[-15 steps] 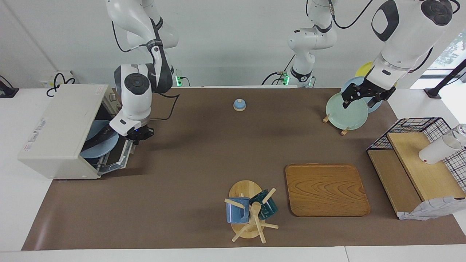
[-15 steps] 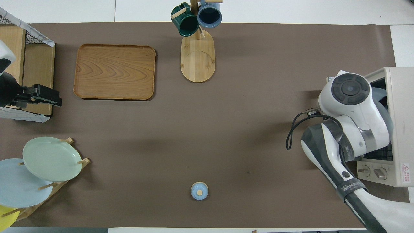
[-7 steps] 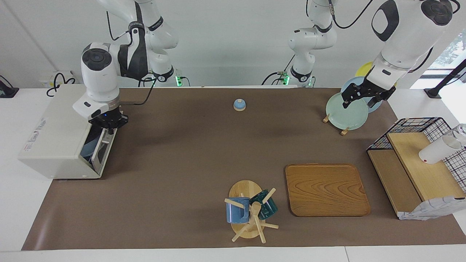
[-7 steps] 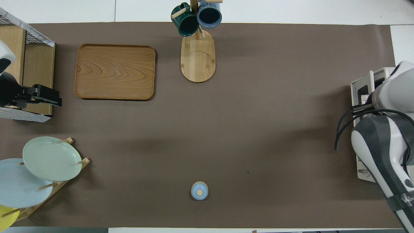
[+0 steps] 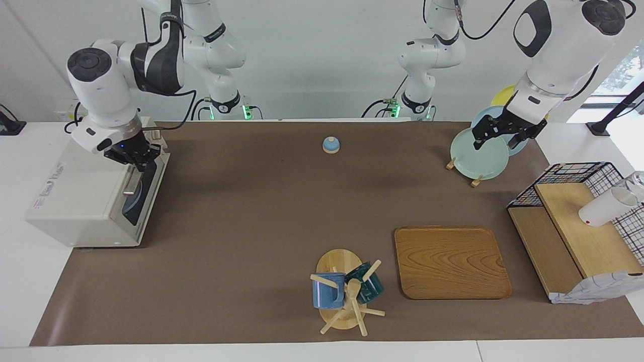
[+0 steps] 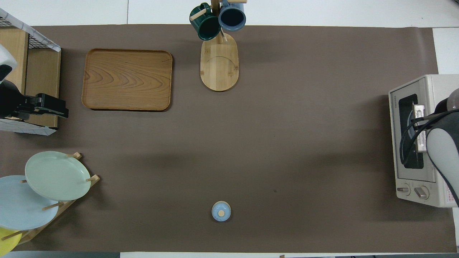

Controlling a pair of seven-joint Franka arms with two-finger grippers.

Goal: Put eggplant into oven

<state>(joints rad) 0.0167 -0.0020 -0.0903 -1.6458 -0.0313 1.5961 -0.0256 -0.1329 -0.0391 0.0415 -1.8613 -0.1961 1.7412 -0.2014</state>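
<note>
— At the middle of the facing view's edge, toward the right arm's end of the table, what stands there?

— The oven (image 5: 80, 201), with its dark glass door (image 5: 146, 188) shut and upright.

— And the eggplant?

— I cannot make it out in either view. Through the glass only a blue plate (image 5: 132, 207) shows, inside the oven.

— Where is the right gripper (image 5: 132, 155)?

— Just above the oven in the frame, down at the top of the door, at the upper end of the metal handle (image 5: 131, 183). Whether it grips the handle, I cannot tell; in the overhead view the arm covers it.

— The left gripper (image 5: 495, 136)?

— Near the top corner of the facing view, at the left arm's end. It waits in the air by the pale green plate (image 5: 483, 158) on the rack, jaws spread wide, holding nothing.
</note>
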